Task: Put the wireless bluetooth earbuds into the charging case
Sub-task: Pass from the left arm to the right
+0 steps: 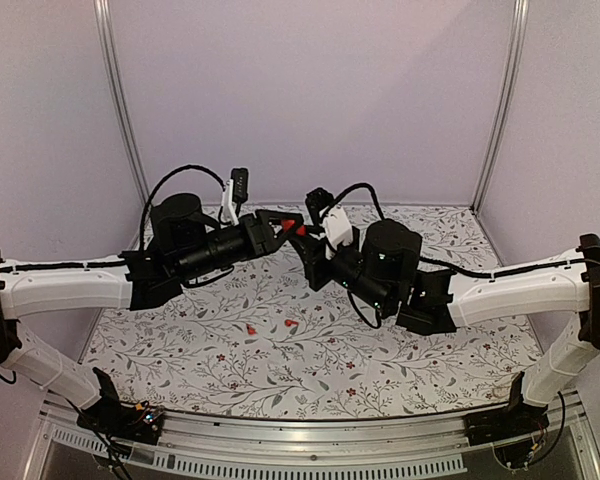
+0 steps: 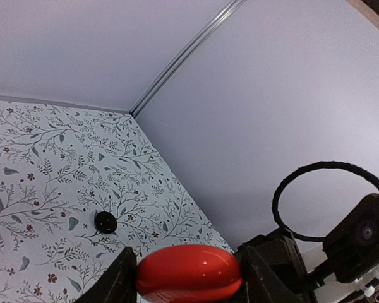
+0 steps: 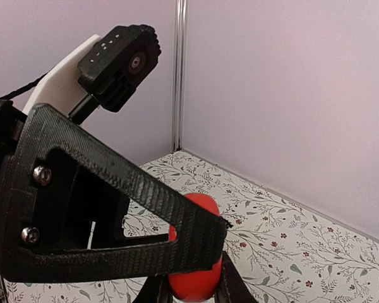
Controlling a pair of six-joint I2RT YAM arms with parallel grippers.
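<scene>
A: Start on the left. What is that arm doing?

B: It reaches in toward the middle, raised above the flowered table (image 1: 430, 330). The left gripper (image 2: 189, 279) is clamped on a glossy red case (image 2: 188, 270), with one finger against each end of the oval and the case lying crosswise between them.

A: Anything on the table near it?

B: In the left wrist view a small black round piece (image 2: 105, 221) lies flat on the pattern, well apart from the case and toward the back corner. I cannot tell what it is.

A: And the earbuds?

B: Two show in the top view, both on the table and nearer the arm bases than the grippers are. There is a red earbud (image 1: 251, 328) and, just right of it but not touching, a second red earbud (image 1: 290, 324). Neither is in the case — both lie loose, below the spot where the arms meet.

A: Now the right side.

B: The right arm comes in to that same spot. The right gripper (image 3: 192, 291) has its fingers closed against the two sides of the case's lower end — so both grippers grasp the one case in the air. From the right wrist camera, a finger of the left gripper crosses in front of the case and hides its middle.
</scene>
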